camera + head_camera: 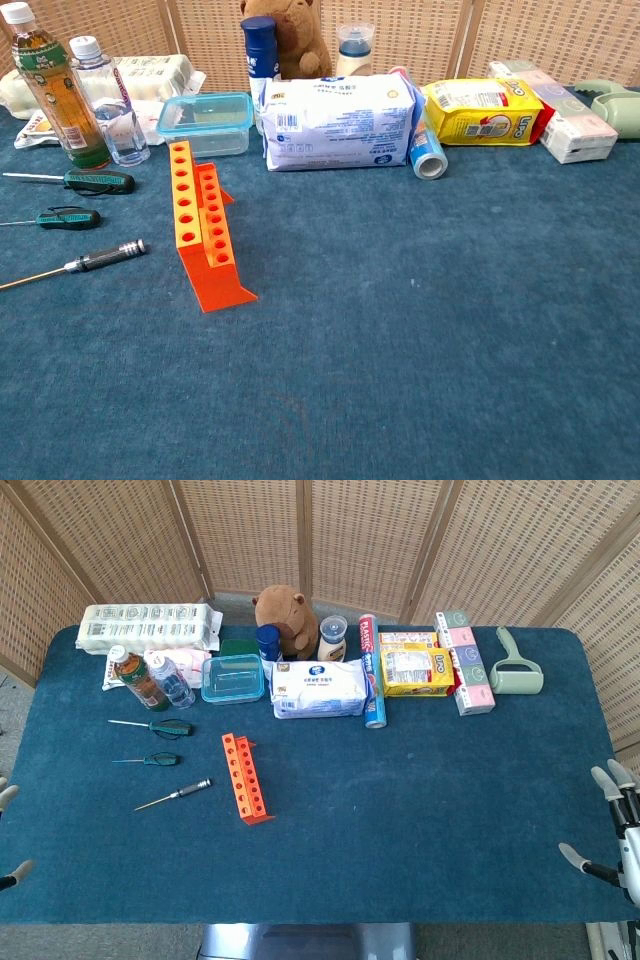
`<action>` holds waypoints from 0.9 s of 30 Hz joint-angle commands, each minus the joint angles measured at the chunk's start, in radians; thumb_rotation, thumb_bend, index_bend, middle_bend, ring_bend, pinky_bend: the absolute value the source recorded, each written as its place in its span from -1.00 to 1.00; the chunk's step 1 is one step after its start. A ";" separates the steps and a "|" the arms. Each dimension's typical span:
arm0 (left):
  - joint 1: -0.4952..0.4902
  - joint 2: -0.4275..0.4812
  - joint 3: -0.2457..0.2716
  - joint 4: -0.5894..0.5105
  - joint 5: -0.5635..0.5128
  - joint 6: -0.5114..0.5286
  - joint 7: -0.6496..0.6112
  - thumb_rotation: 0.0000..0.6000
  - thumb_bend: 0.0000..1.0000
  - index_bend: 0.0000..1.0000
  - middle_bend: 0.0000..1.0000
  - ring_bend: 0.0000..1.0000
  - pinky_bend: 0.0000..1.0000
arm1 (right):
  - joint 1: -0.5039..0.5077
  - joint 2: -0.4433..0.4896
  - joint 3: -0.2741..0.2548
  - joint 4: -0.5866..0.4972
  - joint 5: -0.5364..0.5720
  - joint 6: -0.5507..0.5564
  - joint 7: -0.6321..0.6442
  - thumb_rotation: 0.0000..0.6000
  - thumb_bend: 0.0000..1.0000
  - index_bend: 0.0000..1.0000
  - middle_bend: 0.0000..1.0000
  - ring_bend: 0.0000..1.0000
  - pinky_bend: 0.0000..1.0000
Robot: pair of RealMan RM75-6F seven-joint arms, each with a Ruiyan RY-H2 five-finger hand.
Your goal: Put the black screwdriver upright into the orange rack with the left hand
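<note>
The black screwdriver (178,794) lies flat on the blue cloth with its thin shaft pointing left, a short way left of the orange rack (244,777). The chest view shows the same screwdriver (95,260) and the rack (203,232) standing with two rows of empty holes. Only fingertips of my left hand (12,873) show at the far left edge of the head view, spread apart and holding nothing, well left of the screwdriver. My right hand (620,830) hangs at the right edge with its fingers apart and nothing in it.
Two green-handled screwdrivers (160,726) (150,760) lie behind the black one. Bottles (140,678), a clear lidded box (233,678), a wipes pack (320,688), a plush toy (285,615), snack boxes (418,670) and a lint roller (515,670) line the back of the table (420,810).
</note>
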State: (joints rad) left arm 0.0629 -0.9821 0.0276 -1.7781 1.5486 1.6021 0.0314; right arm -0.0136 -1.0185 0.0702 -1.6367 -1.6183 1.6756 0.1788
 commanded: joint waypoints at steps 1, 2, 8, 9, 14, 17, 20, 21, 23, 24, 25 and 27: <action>0.000 0.000 0.000 -0.001 -0.001 -0.002 0.000 1.00 -0.98 -1.00 -1.00 -1.00 -0.96 | 0.001 -0.004 0.001 -0.005 0.003 -0.003 -0.011 1.00 -1.00 -0.97 -1.00 -1.00 -1.00; 0.000 0.001 -0.001 -0.002 -0.002 -0.003 -0.001 1.00 -0.98 -1.00 -1.00 -1.00 -0.96 | 0.002 -0.004 0.000 -0.006 0.003 -0.006 -0.013 1.00 -1.00 -0.97 -1.00 -1.00 -1.00; -0.005 -0.004 -0.009 0.003 -0.005 -0.005 -0.014 1.00 -0.92 -1.00 -0.46 -0.68 -0.89 | 0.003 -0.006 -0.003 -0.010 0.004 -0.014 -0.020 1.00 -1.00 -0.97 -1.00 -1.00 -1.00; -0.009 -0.011 -0.016 0.010 -0.001 0.000 -0.026 1.00 -0.90 -1.00 -0.26 -0.49 -0.77 | 0.003 -0.005 -0.004 -0.013 0.004 -0.016 -0.019 1.00 -1.00 -0.97 -1.00 -1.00 -1.00; -0.045 -0.064 -0.060 0.051 -0.008 -0.007 -0.066 1.00 -0.84 -0.67 0.73 0.65 0.63 | 0.008 -0.001 0.001 -0.018 0.014 -0.025 -0.018 1.00 -1.00 -0.97 -1.00 -1.00 -1.00; -0.084 -0.114 -0.085 0.070 -0.031 -0.052 -0.048 1.00 -0.83 -0.39 0.91 0.86 0.85 | 0.013 0.002 0.003 -0.017 0.027 -0.039 -0.008 1.00 -1.00 -0.97 -1.00 -1.00 -1.00; -0.121 -0.144 -0.104 0.049 -0.070 -0.108 0.010 1.00 -0.77 -0.32 0.97 0.93 0.91 | 0.013 0.007 0.002 -0.018 0.023 -0.038 0.003 1.00 -1.00 -0.97 -1.00 -1.00 -1.00; -0.137 -0.157 -0.117 0.030 -0.100 -0.135 0.048 1.00 -0.76 -0.31 0.98 0.94 0.92 | 0.011 0.010 0.000 -0.017 0.018 -0.034 0.010 1.00 -1.00 -0.97 -1.00 -1.00 -1.00; -0.165 -0.174 -0.134 0.001 -0.150 -0.180 0.100 1.00 -0.73 -0.29 0.98 0.96 0.94 | 0.010 0.012 -0.002 -0.017 0.014 -0.032 0.017 1.00 -1.00 -0.97 -1.00 -1.00 -1.00; -0.186 -0.185 -0.148 -0.021 -0.197 -0.218 0.141 1.00 -0.73 -0.29 0.98 0.96 0.94 | 0.009 0.014 -0.003 -0.016 0.012 -0.031 0.022 1.00 -1.00 -0.97 -1.00 -1.00 -1.00; -0.200 -0.191 -0.158 -0.034 -0.231 -0.241 0.167 1.00 -0.72 -0.29 0.98 0.96 0.94 | 0.009 0.015 -0.004 -0.015 0.011 -0.032 0.024 1.00 -1.00 -0.97 -1.00 -1.00 -1.00; -0.239 -0.212 -0.184 -0.058 -0.325 -0.298 0.234 1.00 -0.71 -0.28 0.98 0.96 0.94 | 0.010 0.016 -0.007 -0.014 0.008 -0.035 0.029 1.00 -1.00 -0.97 -1.00 -1.00 -1.00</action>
State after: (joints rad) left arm -0.1110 -1.1537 -0.1102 -1.7849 1.3466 1.3959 0.1631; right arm -0.0037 -1.0027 0.0638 -1.6515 -1.6093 1.6411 0.2069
